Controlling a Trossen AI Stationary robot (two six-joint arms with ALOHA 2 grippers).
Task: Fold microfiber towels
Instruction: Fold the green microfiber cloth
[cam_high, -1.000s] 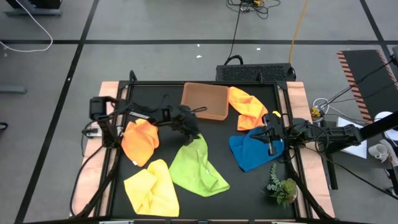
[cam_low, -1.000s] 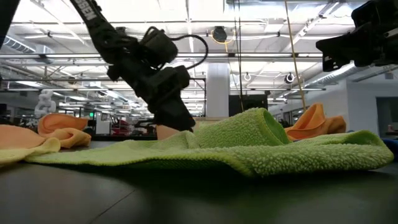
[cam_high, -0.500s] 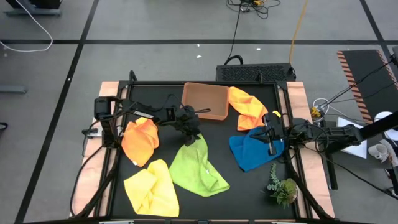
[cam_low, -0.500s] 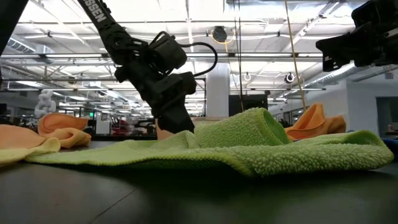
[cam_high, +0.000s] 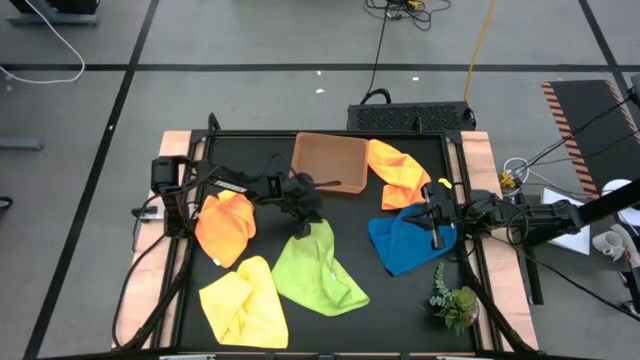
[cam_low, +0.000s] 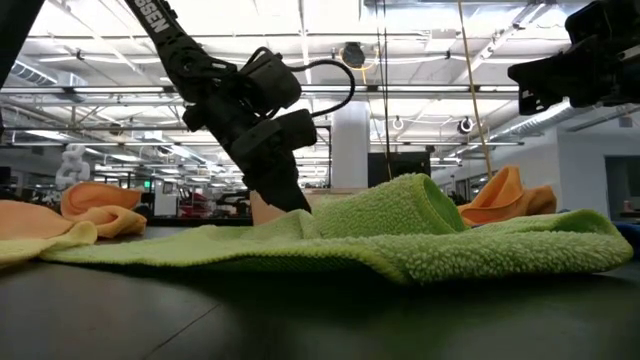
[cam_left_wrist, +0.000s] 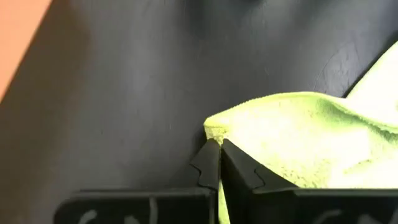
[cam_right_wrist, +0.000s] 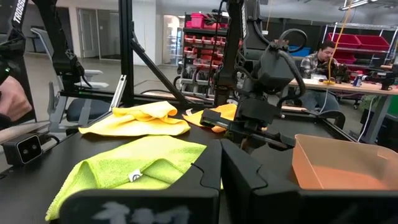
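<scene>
The lime green towel (cam_high: 320, 270) lies crumpled on the black table, near the middle. My left gripper (cam_high: 306, 218) is at its far corner and shut on it, as the left wrist view (cam_left_wrist: 217, 147) shows. An orange towel (cam_high: 225, 226) and a yellow towel (cam_high: 243, 300) lie to the left. A second orange towel (cam_high: 397, 168) lies at the far right. My right gripper (cam_high: 437, 236) is shut and hangs level above the blue towel (cam_high: 403, 246), touching nothing. My left gripper pinches the lime green towel's far corner (cam_left_wrist: 214, 130) between its two fingertips. The fingers slant down onto it from the table's left side. One layer or several, I cannot tell. The rest of the towel (cam_low: 400, 232) lies slack on the table.
A brown tray (cam_high: 330, 163) stands at the far middle, just beyond my left gripper. A small plant sprig (cam_high: 455, 300) lies at the near right corner. Bare black table (cam_high: 265, 160) shows at the far left. A person sits in the room beyond the table.
My left gripper has stayed at the green towel's far corner, rolled a little about its own axis, and shut on the corner. The towel lies as before.
</scene>
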